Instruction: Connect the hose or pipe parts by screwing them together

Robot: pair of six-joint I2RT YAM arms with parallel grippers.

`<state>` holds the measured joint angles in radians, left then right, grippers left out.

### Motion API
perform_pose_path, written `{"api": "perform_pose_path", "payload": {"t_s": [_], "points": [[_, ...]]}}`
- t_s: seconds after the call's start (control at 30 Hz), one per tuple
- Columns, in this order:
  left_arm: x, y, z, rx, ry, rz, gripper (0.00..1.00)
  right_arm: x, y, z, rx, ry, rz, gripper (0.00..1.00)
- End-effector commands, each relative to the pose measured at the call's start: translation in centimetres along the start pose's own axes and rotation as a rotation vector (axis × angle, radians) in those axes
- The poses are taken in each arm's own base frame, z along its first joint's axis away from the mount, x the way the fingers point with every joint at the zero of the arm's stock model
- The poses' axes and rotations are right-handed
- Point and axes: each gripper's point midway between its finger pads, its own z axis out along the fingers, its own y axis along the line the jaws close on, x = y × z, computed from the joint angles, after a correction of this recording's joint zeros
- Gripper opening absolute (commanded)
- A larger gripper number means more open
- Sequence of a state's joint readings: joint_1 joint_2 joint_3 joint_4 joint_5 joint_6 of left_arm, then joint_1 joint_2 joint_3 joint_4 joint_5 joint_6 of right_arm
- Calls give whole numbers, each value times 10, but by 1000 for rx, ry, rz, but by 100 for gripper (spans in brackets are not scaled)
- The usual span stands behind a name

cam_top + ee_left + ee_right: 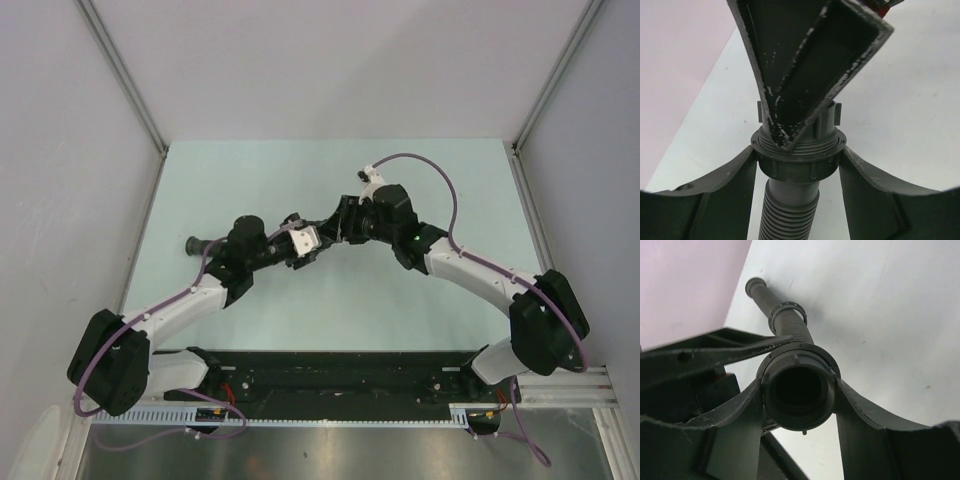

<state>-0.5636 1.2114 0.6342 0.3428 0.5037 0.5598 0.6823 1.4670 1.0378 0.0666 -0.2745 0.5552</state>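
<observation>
A black corrugated hose [789, 212] runs down between my left fingers, and its ribbed collar [812, 172] sits between them. My left gripper [799, 162] is shut on that collar. Above the collar's threads [815, 146] sits a small black ring nut [832, 116], half hidden by a right finger [805, 75]. In the right wrist view I look into the nut's open end [799, 390], with my right gripper [799, 392] shut on its sides. The hose [771, 302] trails away behind it. From above, both grippers [300, 245] [340, 228] meet mid-table, and the hose's far end [192, 245] pokes out to the left.
The pale green table [300, 170] is boxed in by grey walls with metal posts [125, 75] [555, 75]. A black rail [330, 375] holds the arm bases at the near edge. A purple cable [440, 185] loops over the right arm.
</observation>
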Motion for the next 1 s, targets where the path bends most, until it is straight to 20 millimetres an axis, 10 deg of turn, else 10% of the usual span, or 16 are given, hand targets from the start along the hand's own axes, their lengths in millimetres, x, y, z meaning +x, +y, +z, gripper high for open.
{"api": "perform_pose_path", "payload": {"t_s": [0.0,0.1,0.17,0.77,0.97], "points": [[-31,20,6,-103,-60,89,0,-1,82,9,-194,6,410,33],[-27,27,2,-149,-35,87,0,-16,91,2,-234,-31,427,55],[-27,26,1,-149,-37,93,0,-30,86,-9,-220,-78,408,99],[-53,7,-4,-1,-164,38,0,-98,2,-79,-204,-242,-137,94],[-58,1,-6,57,-197,8,0,-85,16,-85,-194,-247,-632,90]]}}
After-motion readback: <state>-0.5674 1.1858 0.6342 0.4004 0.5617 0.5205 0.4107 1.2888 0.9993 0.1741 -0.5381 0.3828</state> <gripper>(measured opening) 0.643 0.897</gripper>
